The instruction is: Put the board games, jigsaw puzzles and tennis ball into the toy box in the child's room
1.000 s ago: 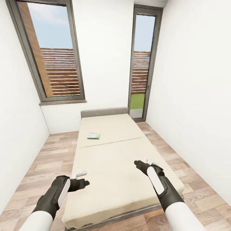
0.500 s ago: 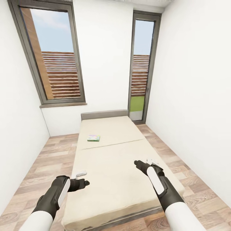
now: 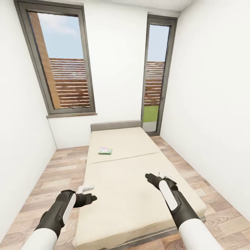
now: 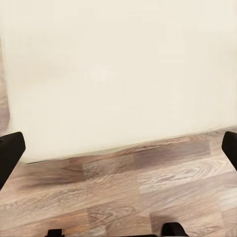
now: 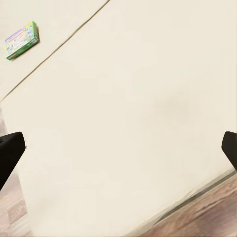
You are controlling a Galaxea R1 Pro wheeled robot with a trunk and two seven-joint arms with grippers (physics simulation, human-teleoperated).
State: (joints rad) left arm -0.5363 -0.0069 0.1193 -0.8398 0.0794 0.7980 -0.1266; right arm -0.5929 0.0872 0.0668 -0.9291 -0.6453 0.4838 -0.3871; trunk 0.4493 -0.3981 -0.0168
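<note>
One board game [image 3: 105, 150], a flat green-edged pale blue box, lies on the beige bed [image 3: 135, 194] just past its middle seam, toward the grey headboard [image 3: 116, 125]. The right wrist view shows the same board game [image 5: 21, 40] far off on the mattress [image 5: 148, 123]. My left gripper [image 3: 89, 193] hangs open over the bed's near left corner, above the mattress edge [image 4: 118, 74] and the wood floor [image 4: 128, 197]. My right gripper [image 3: 156, 175] is open over the near right part of the bed. Nothing is between either pair of fingers.
Wood-plank floor [image 3: 48, 173] runs in strips along both sides of the bed. White walls close in left and right. A tall dark-framed window [image 3: 64, 66] and a narrow glazed door [image 3: 154, 76] stand in the far wall behind the headboard.
The whole view has shifted a little, so the bed and windows now sit slightly further right and lower. Both arms keep the same pose and both grippers stay open.
</note>
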